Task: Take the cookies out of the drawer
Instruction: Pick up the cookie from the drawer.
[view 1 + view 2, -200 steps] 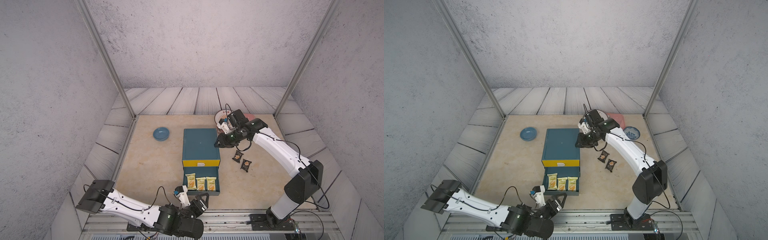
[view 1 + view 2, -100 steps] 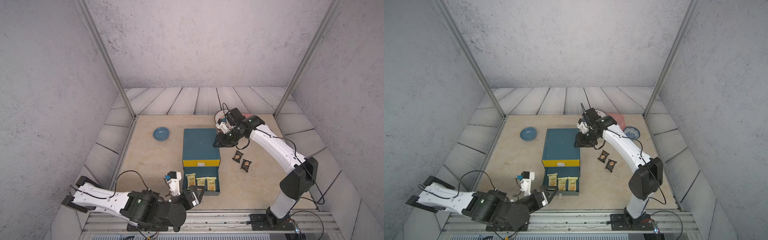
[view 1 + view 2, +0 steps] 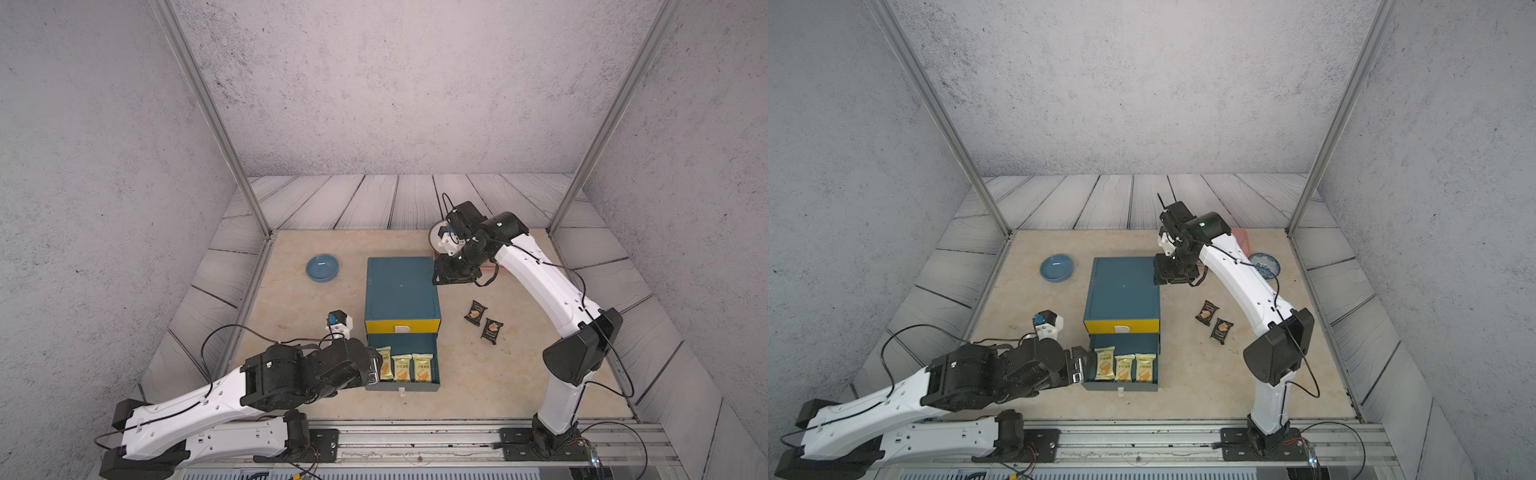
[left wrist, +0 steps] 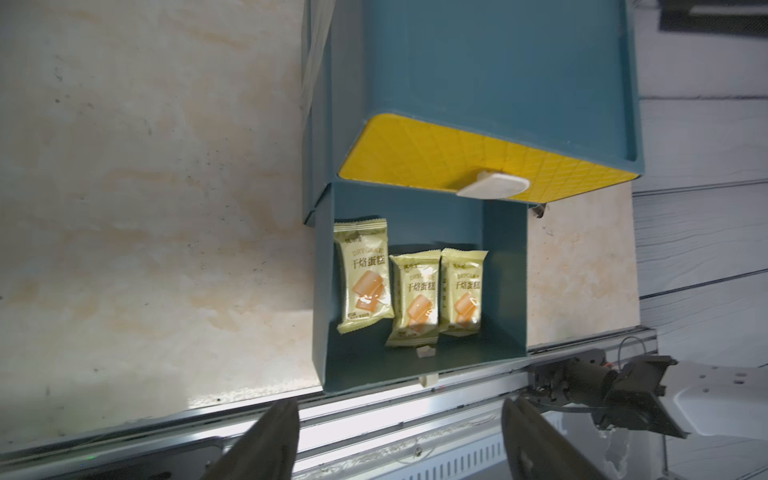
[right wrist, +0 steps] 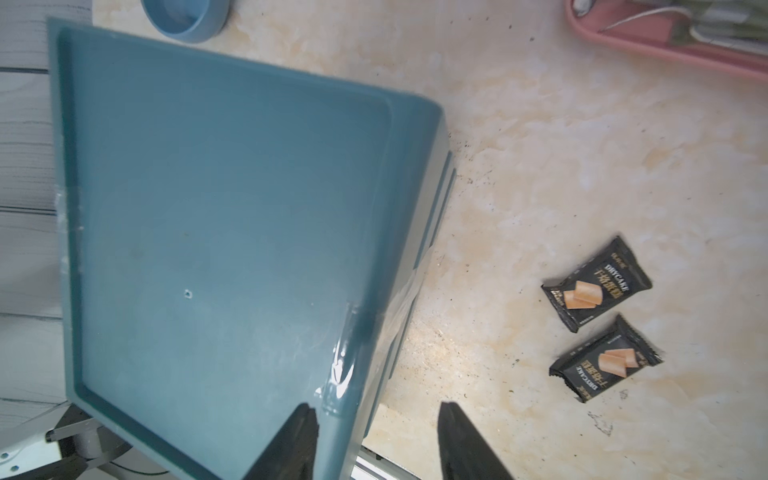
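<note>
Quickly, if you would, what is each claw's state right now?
Left claw: open, holding nothing.
Right claw: open, above the cabinet's right edge, holding nothing.

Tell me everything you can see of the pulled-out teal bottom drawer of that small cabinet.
The pulled-out teal bottom drawer is an open-topped rectangular box, plastic by its look, slid out level from the teal cabinet beneath the shut yellow drawer front. A small pale handle sticks out of its front wall. Three pale yellow cookie packets lie flat side by side on its floor. It sits low over the beige tabletop.
</note>
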`<state>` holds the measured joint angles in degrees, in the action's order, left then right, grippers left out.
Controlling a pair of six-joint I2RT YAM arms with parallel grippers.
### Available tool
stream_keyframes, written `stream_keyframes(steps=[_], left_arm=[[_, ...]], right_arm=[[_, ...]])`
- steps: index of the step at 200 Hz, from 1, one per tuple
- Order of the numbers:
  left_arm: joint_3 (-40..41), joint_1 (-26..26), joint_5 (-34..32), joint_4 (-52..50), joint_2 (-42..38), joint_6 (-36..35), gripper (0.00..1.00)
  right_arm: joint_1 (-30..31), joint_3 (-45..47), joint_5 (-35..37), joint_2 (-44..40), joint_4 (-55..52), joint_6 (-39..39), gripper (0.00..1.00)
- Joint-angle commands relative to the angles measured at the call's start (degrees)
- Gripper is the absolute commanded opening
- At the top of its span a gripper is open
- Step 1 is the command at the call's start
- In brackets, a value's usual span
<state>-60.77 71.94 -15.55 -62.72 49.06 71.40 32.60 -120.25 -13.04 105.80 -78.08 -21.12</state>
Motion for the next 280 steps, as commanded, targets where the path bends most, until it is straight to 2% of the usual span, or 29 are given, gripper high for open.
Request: stream_keyframes(steps=[1, 31, 66, 102, 143, 166, 213, 280], left_arm=[[1.7, -3.1, 6.4, -2.8, 0.4, -8.1, 0.79], [2.6, -5.4, 8.8, 0.5, 2.5, -13.2, 0.78], [3.1, -8.2, 10.8, 2.0, 7.6, -17.3, 0.73], [4.4, -10.2, 12.1, 3.1, 9.2, -18.5, 0.69], [6.6, -11.9, 13.0, 3.9, 9.0, -20.6, 0.65], [8.2, -12.9, 13.9, 4.9, 9.5, -21.9, 0.6], [11.8, -13.8, 15.2, 8.6, 8.8, -20.9, 0.47], [12.5, -13.8, 17.0, 16.3, 10.1, -17.3, 0.34]], right_arm=[[0.0, -6.3, 2.8, -0.2, -6.6, -0.9, 0.52], [0.0, -8.0, 3.8, -1.8, -5.9, -1.4, 0.52], [1.7, -8.2, -3.5, -5.1, -9.5, -4.3, 0.52], [10.1, -0.5, -2.9, -11.9, -9.5, -11.5, 0.52], [22.3, 13.3, -1.5, -17.5, 0.1, -23.5, 0.52], [26.3, 18.5, -1.1, -16.1, 3.5, -26.5, 0.52], [30.6, 20.9, 0.8, -12.5, 6.3, -29.7, 0.52], [32.4, 25.9, 3.5, -11.5, 7.8, -31.3, 0.52]])
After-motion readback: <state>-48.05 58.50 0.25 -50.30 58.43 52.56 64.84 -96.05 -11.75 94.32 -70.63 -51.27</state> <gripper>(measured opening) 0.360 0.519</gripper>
